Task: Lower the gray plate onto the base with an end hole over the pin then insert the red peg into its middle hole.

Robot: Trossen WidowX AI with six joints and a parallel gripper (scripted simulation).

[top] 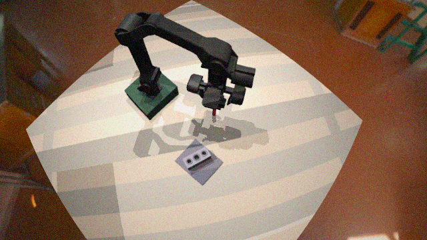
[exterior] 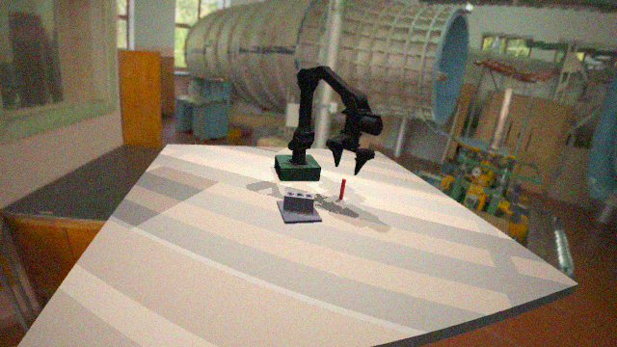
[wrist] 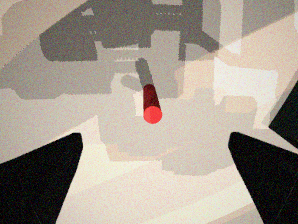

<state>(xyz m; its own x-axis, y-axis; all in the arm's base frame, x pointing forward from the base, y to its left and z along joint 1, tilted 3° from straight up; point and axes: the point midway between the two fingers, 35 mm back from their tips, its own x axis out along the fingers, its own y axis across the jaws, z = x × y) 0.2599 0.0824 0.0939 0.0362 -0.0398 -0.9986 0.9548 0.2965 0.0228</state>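
Note:
The red peg (top: pixel 214 113) (exterior: pixel 342 189) (wrist: pixel 152 102) stands upright on the table, apart from the base. My gripper (exterior: pixel 346 169) (wrist: pixel 157 140) is open and empty above the peg. In the wrist view the peg's top shows between the two fingers, slightly beyond the line of their tips. The gray plate (top: pixel 200 155) (exterior: pixel 295 194) sits on the square gray-violet base (top: pixel 202 176) (exterior: pixel 302 218), its three holes facing up in a row. It looks level. The pin cannot be made out in these views. In the top view the fingertips and the peg's upper part are hidden.
The arm's green mounting block (top: pixel 165 95) (exterior: pixel 298 171) stands behind the plate and base, to the left of the peg. The arm arches over from it. The arm's shadow falls across the table (top: pixel 233 200) (exterior: pixel 241 289) around the peg.

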